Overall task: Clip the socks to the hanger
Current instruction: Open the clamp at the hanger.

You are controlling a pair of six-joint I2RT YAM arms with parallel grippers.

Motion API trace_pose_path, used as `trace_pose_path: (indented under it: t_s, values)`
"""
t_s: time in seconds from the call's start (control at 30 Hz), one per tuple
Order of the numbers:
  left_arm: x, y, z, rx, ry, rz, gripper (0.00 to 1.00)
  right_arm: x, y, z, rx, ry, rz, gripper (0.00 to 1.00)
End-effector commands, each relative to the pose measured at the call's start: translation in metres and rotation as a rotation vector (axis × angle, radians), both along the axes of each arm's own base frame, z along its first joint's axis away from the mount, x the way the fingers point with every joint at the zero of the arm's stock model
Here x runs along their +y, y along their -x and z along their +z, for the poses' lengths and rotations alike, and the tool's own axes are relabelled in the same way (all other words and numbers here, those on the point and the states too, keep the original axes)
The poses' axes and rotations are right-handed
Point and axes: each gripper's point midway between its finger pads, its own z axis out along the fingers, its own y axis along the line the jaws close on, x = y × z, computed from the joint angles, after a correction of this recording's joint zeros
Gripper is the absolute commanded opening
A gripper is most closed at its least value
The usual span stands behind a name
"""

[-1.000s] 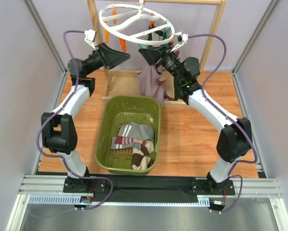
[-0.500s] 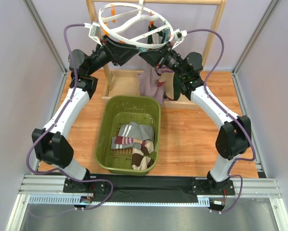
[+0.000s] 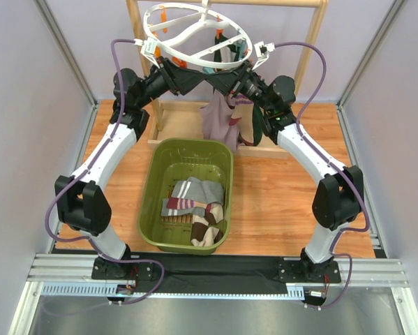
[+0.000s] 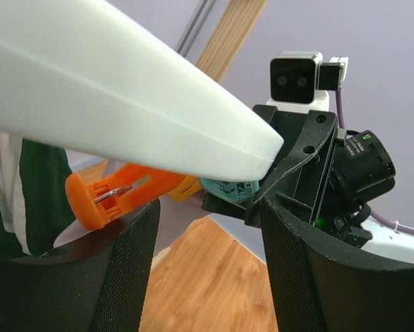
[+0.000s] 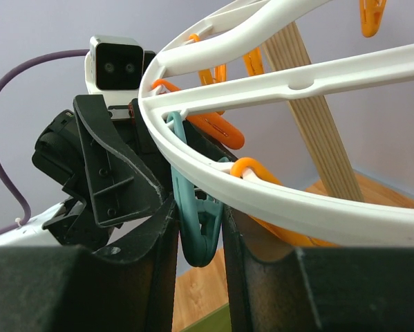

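Observation:
The white ring hanger [image 3: 193, 31] hangs from the wooden rack, with orange and teal clips under its rim. My right gripper [image 5: 198, 207] is shut on a teal clip [image 5: 196, 225] beneath the near rim [image 5: 276, 200]. Right beside it, my left gripper [image 4: 210, 221] stands open under the rim [image 4: 124, 104], with only floor showing between its fingers. An orange clip [image 4: 113, 194] and the teal clip [image 4: 227, 188] hang just above those fingers. A lilac-grey sock [image 3: 213, 118] and a dark green sock [image 3: 256, 130] hang from the hanger. Other socks [image 3: 193, 201] lie in the basket.
An olive-green slotted basket [image 3: 150, 199] sits on the wooden floor between the arms. The light wooden rack [image 3: 310, 49] stands at the back, its base [image 3: 168, 112] behind the basket. Grey walls close in both sides.
My left arm has moved a little right until its gripper sits under the hanger's near rim beside the right gripper, and its jaws have opened a little wider. The right arm has barely moved.

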Motion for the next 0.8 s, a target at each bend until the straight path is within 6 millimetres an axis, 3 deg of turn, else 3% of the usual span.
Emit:
trace_pose_path:
  t_s: [0.0,0.17,0.77]
  values:
    - [-0.002,-0.004,0.017,-0.08,0.036,0.004,0.66,0.0,0.01,0.018,-0.05,-0.044,0.032,0.0]
    - [-0.003,0.005,0.024,-0.12,0.088,-0.047,0.67,0.0,0.008,0.016,-0.045,-0.043,0.034,0.0]
    - [-0.013,-0.01,0.027,-0.065,0.109,-0.106,0.59,0.003,0.01,0.017,-0.049,-0.042,0.06,0.0]
